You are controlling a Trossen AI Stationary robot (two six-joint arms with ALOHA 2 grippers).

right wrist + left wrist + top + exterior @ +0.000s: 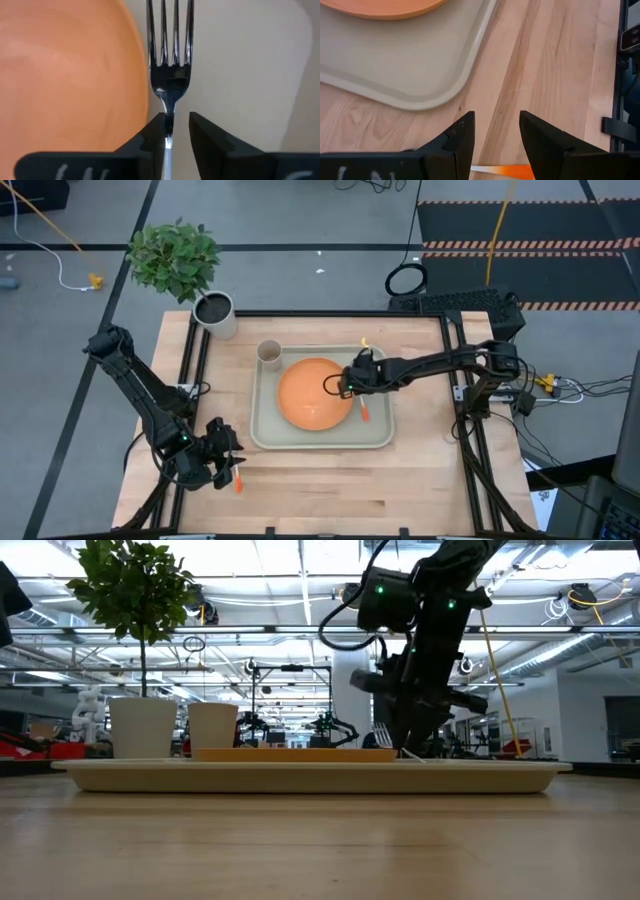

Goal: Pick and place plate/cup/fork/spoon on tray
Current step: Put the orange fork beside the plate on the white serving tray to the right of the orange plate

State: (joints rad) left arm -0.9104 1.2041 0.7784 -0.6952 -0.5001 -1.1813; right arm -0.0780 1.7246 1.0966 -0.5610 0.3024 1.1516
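Observation:
The pale green-grey tray lies mid-table and carries the orange plate and the beige cup at its far left corner. The fork is tilted, tines raised, just right of the plate, its orange handle toward the near edge. My right gripper is low over it and open, a finger on either side of the fork's neck. My left gripper is open near the table's front left, over the spoon's orange handle; the spoon's bowl is hidden.
A grey-white pot with dark soil and a leafy plant stands beyond the tray's far left corner. Bare wood lies in front of the tray and to its right. In the low view the tray spans the middle.

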